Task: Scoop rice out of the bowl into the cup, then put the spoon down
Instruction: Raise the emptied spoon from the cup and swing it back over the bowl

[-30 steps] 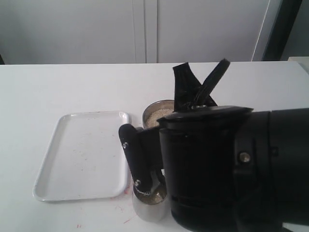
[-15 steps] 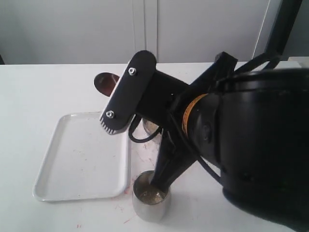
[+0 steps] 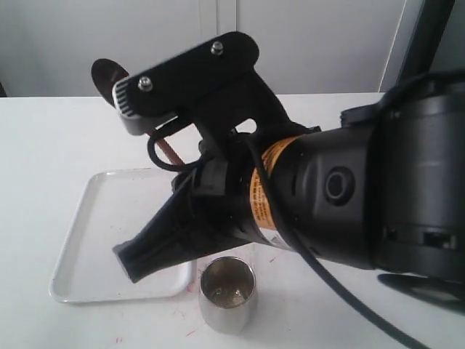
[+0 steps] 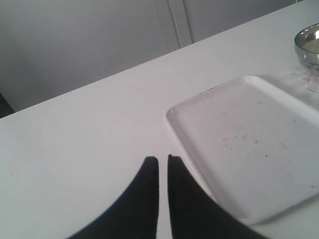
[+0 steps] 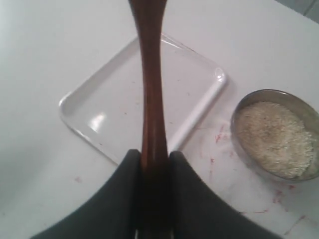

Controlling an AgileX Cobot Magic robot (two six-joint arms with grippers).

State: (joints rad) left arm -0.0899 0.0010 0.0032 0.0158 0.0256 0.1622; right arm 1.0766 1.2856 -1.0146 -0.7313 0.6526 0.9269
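Note:
My right gripper [image 5: 152, 158] is shut on the handle of the dark reddish-brown wooden spoon [image 5: 151, 84]. In the exterior view that gripper [image 3: 129, 102] is held high above the table's left half, with the spoon's round bowl [image 3: 107, 75] sticking out past it. The steel cup [image 3: 227, 294] stands upright at the front with some rice [image 3: 229, 295] inside, below the arm and apart from it. The steel bowl [image 5: 277, 134] holds rice [image 5: 274, 138]; the arm hides it in the exterior view. My left gripper [image 4: 163, 159] is slightly open and holds nothing, hovering near the tray's corner.
A white rectangular tray [image 3: 109, 240] lies left of the cup; in the right wrist view this tray [image 5: 107, 107] is under the spoon. The bowl's rim [image 4: 309, 42] shows beyond the tray [image 4: 249, 134] in the left wrist view. Red specks mark the table.
My right arm has lifted the spoon away from the cup, swinging it up and to the left over the tray. The cup has stayed in place.

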